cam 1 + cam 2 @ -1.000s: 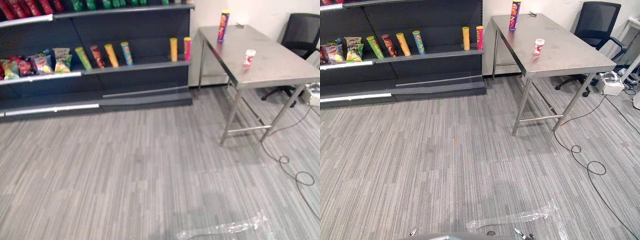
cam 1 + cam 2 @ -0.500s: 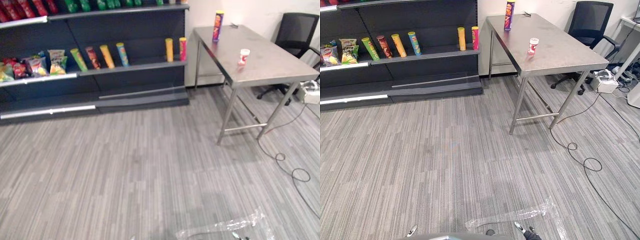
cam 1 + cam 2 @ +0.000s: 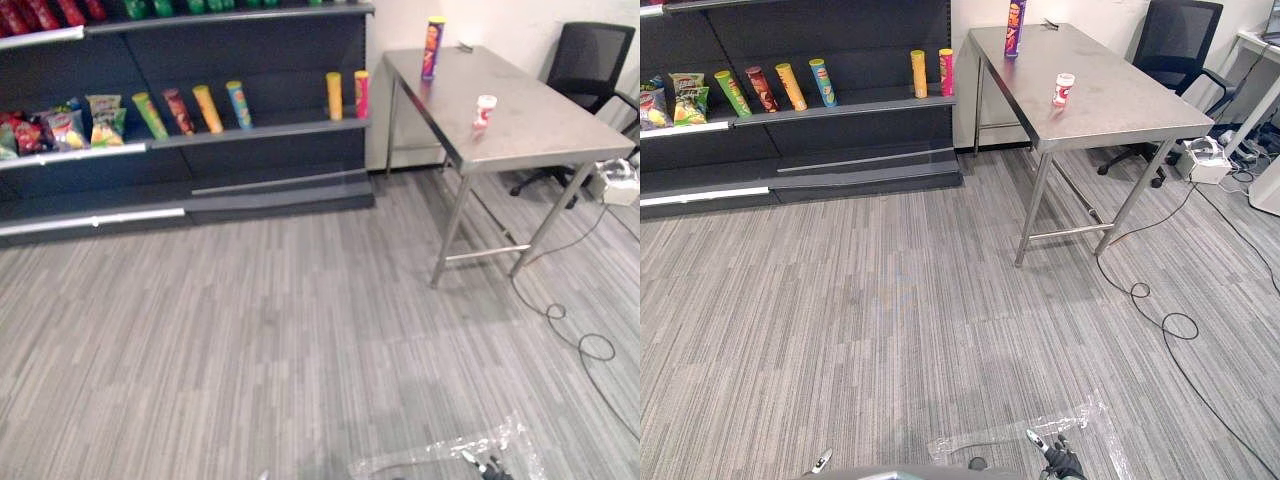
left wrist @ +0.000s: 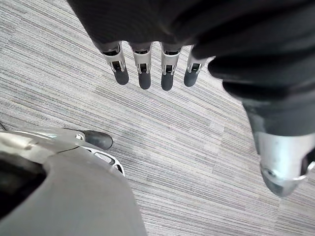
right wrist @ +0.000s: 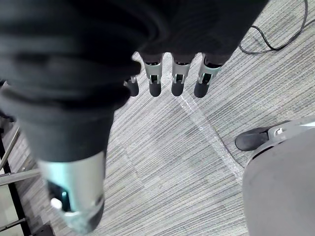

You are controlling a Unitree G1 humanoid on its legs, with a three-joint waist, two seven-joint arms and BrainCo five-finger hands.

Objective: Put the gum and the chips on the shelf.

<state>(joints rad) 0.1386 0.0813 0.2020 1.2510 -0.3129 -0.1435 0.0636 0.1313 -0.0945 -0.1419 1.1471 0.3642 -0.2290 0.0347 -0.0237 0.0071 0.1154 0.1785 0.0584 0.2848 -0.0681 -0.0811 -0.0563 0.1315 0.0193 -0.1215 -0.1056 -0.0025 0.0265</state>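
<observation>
L hand point(image 4: 143, 61), R hand point(image 5: 178, 73) fingers straight, empty; chips point(image 3: 433, 48) nr table point(image 3: 540, 120) far edge; floor point(image 3: 300, 320) wide

Left robot hand point(image 4: 143, 69) and right robot hand point(image 5: 177, 78), both straight-fingered

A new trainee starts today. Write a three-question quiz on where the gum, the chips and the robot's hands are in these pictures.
1. True or false: the left hand and the right hand both hold nothing.
2. The gum bottle stands: A on the chair; B on the table; C on the floor.
3. Fill in: the chips can on the table stands ____, not on its side.
Key: 1 true; 2 B; 3 upright.
</observation>
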